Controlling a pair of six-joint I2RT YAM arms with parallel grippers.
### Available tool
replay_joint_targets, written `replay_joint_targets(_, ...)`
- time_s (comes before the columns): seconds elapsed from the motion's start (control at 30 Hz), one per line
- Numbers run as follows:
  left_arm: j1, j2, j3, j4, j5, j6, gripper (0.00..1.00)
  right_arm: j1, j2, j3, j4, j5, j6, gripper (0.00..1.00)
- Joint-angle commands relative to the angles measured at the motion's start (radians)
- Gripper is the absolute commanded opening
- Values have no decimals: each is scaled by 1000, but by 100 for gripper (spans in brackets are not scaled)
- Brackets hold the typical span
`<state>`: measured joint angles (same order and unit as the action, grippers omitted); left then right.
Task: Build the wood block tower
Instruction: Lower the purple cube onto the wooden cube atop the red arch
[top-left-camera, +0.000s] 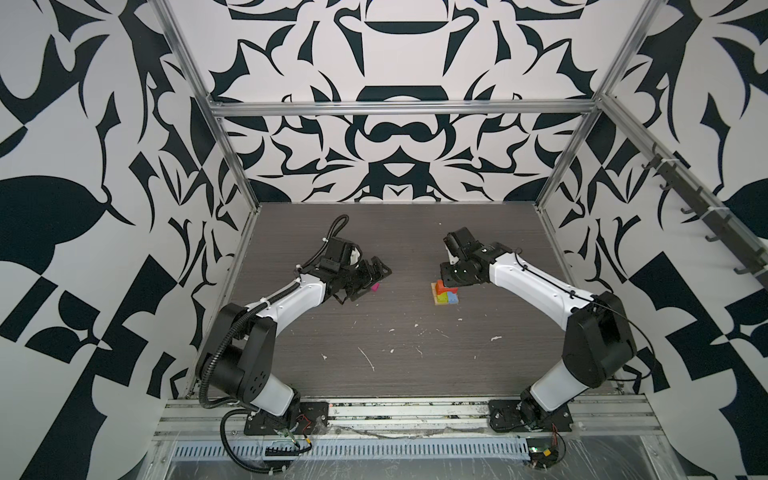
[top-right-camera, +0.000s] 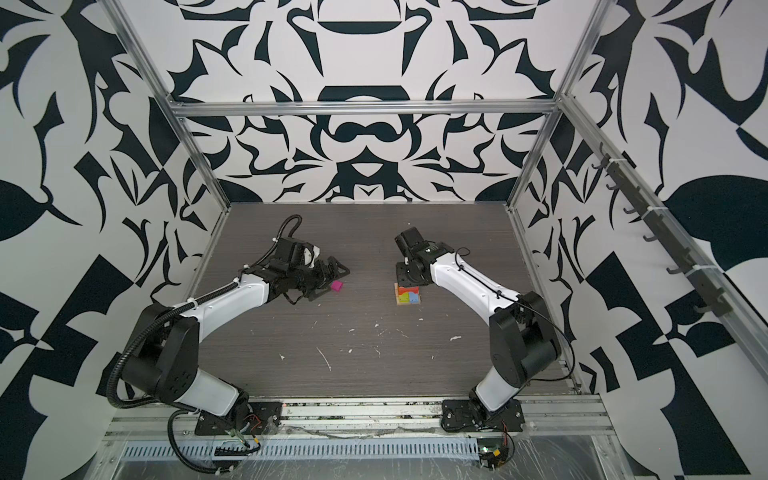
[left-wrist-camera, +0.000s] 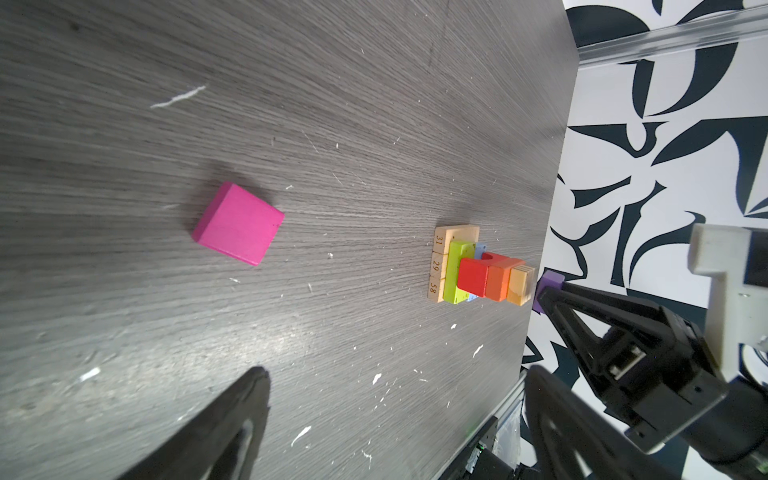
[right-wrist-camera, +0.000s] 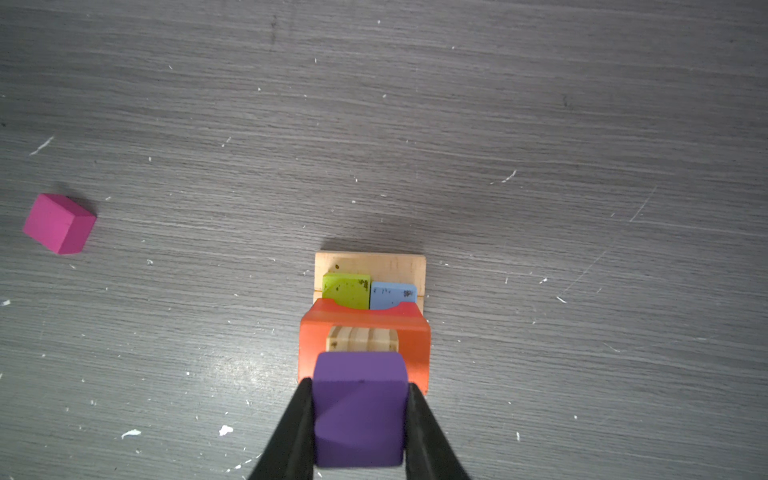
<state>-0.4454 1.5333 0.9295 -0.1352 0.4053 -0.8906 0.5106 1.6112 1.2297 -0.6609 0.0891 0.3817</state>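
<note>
I can read only three numbers, all in the left wrist view. They stand in dark digits on the short end faces of the tan planks (left-wrist-camera: 437, 266), which form the bottom layer of the wood block tower (left-wrist-camera: 482, 272). One outer plank carries 31, the middle one 29, and the other outer one 58. In the right wrist view the lime green block (right-wrist-camera: 346, 290) and the light blue block (right-wrist-camera: 392, 295) show dark specks, but I cannot read them as characters. In both top views the blocks are too small to read.
</note>
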Motion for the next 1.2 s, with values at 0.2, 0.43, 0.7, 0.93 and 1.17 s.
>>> replay_joint_targets(0.2,-3,-8,11,-8,-3,5,98,-3,10,34,6,-2,11,32)
replay_joint_targets(0.43,-3,-13,11,-11,-8,5,98,-4,15,34,6,-2,14,32)
replay_joint_targets(0.7,-3,-10,12,-9,-8,5,98,-3,12,31,7,0,17,35)
replay_joint_targets(0.93,-4,-14,11,-15,-14,7,98,-3,13,30,7,1,22,39)
replay_joint_targets(1.17,-3,-16,11,-17,-15,8,98,-3,15,31,7,0,26,40)
